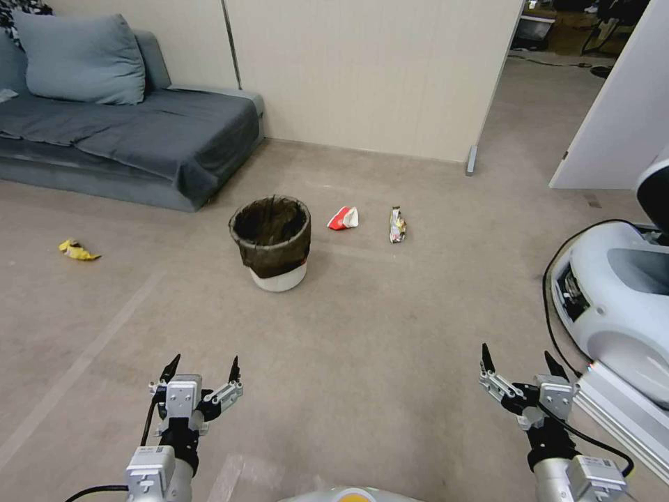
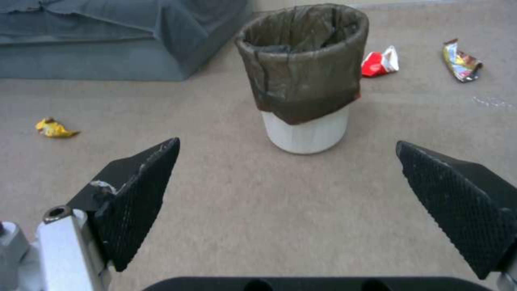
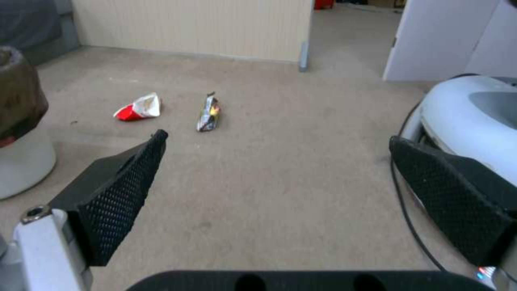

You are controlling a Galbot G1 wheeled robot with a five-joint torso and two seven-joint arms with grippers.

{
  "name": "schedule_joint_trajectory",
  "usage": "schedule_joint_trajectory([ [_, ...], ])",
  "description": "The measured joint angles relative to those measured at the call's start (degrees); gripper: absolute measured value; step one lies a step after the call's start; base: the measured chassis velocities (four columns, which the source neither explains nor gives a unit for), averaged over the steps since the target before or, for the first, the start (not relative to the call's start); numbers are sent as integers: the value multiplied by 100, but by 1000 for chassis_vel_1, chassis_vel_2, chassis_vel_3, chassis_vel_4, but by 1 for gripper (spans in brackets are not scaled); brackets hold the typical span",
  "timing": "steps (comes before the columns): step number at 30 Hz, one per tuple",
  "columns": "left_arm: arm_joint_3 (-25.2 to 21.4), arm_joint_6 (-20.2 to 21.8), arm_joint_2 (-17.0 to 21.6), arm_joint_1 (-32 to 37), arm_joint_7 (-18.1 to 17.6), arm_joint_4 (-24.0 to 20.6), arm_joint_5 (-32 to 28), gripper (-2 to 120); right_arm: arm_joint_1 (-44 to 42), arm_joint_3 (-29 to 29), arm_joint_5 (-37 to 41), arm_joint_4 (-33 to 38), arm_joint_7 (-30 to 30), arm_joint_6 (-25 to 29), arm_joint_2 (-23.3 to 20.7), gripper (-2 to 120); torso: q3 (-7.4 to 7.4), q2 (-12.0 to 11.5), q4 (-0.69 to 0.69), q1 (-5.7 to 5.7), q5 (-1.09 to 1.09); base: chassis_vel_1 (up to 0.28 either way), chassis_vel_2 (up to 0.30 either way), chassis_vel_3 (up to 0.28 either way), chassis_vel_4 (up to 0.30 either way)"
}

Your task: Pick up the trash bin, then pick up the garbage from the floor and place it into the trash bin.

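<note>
Silver wrist housings, black cables, left end effector [image 1: 202, 369] with black textured pointed fingers [image 2: 137, 194]

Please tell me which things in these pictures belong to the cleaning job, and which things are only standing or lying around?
Part of the job:
trash bin, upright on the floor
red-and-white carton
silvery wrapper
yellow wrapper
left claw and right claw, both open, empty, short of the bin

Only lying about:
grey sofa
cushion
white machine on the right

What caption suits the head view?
Both open grippers, left and right, face the trash bin amid floor litter.
</note>
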Motion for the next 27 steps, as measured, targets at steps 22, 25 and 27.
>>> schedule_joint_trajectory([
  [22,4,21,-4,-12,18,35,-13,100,4,-9,-22,-34,0,39,10,100,0,0,1,0,1,-200,198,195,-199],
  [25,3,26,-4,-13,18,39,-16,100,5,-12,-22,-36,0,42,12,100,0,0,1,0,-4,-193,232,244,-225],
  [27,2,27,-5,-13,19,39,-17,100,5,-13,-22,-39,0,48,11,100,-1,0,0,0,3,-194,212,216,-222],
])
